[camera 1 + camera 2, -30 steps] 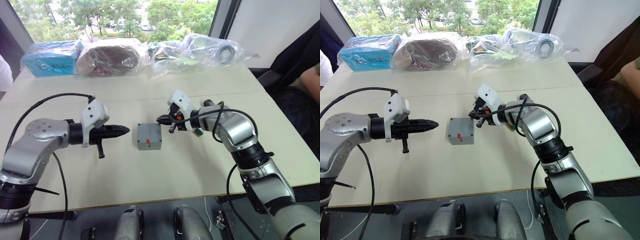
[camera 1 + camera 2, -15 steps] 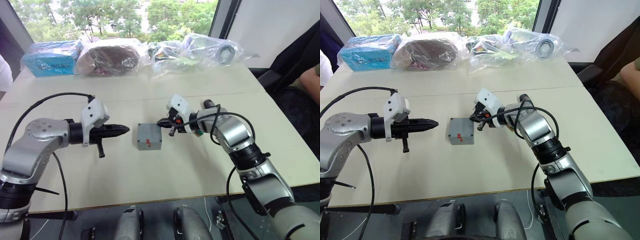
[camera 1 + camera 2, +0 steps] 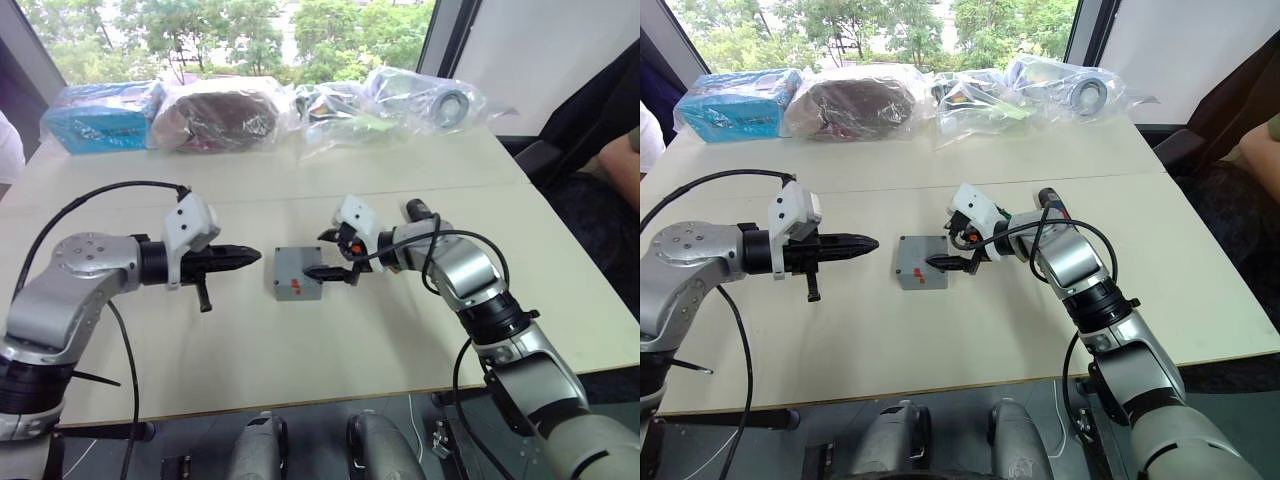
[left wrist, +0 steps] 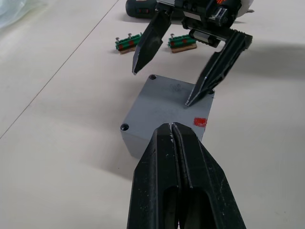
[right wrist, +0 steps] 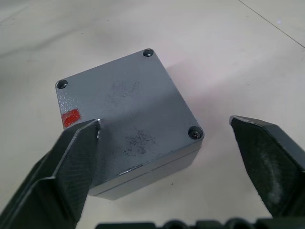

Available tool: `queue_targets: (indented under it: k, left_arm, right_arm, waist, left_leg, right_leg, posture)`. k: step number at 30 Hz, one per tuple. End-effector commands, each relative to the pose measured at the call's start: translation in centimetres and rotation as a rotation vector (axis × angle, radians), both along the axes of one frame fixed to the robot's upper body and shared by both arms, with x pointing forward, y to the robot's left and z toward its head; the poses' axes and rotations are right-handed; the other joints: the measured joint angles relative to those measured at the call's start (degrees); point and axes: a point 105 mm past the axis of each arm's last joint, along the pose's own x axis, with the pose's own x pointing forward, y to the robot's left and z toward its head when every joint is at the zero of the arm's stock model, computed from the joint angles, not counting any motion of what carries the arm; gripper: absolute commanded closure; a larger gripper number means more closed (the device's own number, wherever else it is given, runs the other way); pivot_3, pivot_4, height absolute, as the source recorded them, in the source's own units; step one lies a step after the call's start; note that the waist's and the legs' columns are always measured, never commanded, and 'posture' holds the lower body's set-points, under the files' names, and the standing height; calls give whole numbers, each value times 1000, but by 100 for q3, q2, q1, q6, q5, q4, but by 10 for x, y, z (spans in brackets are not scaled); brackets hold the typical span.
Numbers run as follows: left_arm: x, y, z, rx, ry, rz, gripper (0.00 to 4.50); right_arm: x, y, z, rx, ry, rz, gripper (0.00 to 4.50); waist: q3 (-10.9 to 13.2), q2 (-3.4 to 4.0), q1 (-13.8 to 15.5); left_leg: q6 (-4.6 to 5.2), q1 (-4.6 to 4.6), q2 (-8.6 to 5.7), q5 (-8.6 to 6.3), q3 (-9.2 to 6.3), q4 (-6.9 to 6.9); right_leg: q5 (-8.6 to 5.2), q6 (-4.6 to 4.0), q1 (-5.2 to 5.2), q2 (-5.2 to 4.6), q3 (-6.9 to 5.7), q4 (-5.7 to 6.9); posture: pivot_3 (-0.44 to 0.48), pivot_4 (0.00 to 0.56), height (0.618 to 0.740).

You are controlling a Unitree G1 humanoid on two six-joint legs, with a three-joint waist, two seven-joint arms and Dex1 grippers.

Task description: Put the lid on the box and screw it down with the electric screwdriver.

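The lid [image 5: 126, 112] sits closed on the box [image 5: 143, 179], flat top up, a screw head in each visible corner and a red mark near one edge. In the left eye view the assembled grey block lies at the centre of the frame on the pale table [image 3: 400, 330]. Over it, the right gripper [image 4: 174, 62] reaches in from the right of the frame, its two black fingers spread wide apart; one fingertip [image 4: 191, 100] comes down on the lid's top beside the red mark, the other hangs just above the far corner. To the left of the box, the left gripper [image 3: 245, 259] points straight at it, fingers pressed together into one black wedge, near but apart from the box's side. Behind the right gripper in the left wrist view, two small green-and-brown blocks [image 4: 127, 44] lie side by side, with the electric screwdriver [image 4: 143, 7] partly hidden just past them. Along the upper edge of the frame, plastic-wrapped bags [image 3: 220, 112] line the table's far side.
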Motion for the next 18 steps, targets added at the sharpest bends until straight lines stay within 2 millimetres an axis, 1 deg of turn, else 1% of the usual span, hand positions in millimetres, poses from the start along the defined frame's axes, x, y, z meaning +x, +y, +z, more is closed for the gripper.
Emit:
queue_targets:
  k: [1,2,3,4,5,8,10,14,15,18]
  left_arm:
    - [-5,-11,9,-10,-32,-50,4500]
    - [-4,-19,15,-35,-44,-82,4500]
    - [-4,-25,19,-53,-56,-115,4500]
    - [-5,-31,23,-64,-67,-141,4500]
    - [-5,-34,25,-68,-76,-163,4500]
    - [-7,-39,26,-72,-86,-198,4500]
    - [-8,-44,25,-79,-90,-213,4500]
    - [-9,-49,23,-91,-98,-223,4500]
    - [-9,-51,23,-92,-99,-225,4500]
    - [-11,-53,23,-86,-111,-249,4500]
  right_arm:
    - [2,-17,25,10,-74,-38,27]
    - [7,-44,43,-26,-103,-93,27]
    - [10,-74,56,-99,-108,-165,27]
    - [11,-98,68,-150,-100,-227,27]
    - [10,-115,75,-179,-62,-286,27]
    - [13,-145,72,-279,48,-417,27]
    - [15,-163,67,-363,91,-478,27]
    - [19,-178,62,-390,247,-572,27]
    - [20,-181,61,-390,270,-583,27]
    - [25,-178,52,-394,364,-599,27]
  waist:
    - [0,-1,16]
    - [1,1,22]
    - [7,11,53]
    - [18,22,115]
    - [25,27,151]
    - [19,18,88]
    - [16,12,-31]
    - [25,26,-47]
    - [31,37,-42]
    - [34,42,-35]
  left_leg:
    - [0,-1,-1,0,0,0]
    - [0,-2,-2,0,0,1]
    - [0,-4,-3,0,0,4]
    - [-1,-13,-4,1,-3,6]
    - [-3,-27,-5,2,-6,14]
    - [-2,-28,-18,1,10,19]
    - [1,-14,-8,-1,10,14]
    - [1,-11,4,-1,0,1]
    - [1,-16,4,0,-1,1]
    - [1,-26,3,0,5,3]
  right_leg:
    - [0,0,0,-2,0,-1]
    - [0,0,0,-4,0,-1]
    - [0,0,2,-6,0,-3]
    - [0,0,-1,-11,-3,-3]
    - [-1,-2,-9,-15,-3,-4]
    - [-1,-3,-12,-18,8,-13]
    - [0,-1,-6,-4,7,-13]
    - [-1,-4,-17,25,12,-1]
    - [-1,-4,-22,25,12,4]
    - [0,-3,-32,23,17,5]
  posture:
    - [0,150,740]
    - [0,150,740]
    - [0,150,740]
    - [0,150,740]
    - [0,150,740]
    - [0,150,740]
    - [0,150,740]
    - [0,150,740]
    - [0,150,740]
    - [0,150,740]
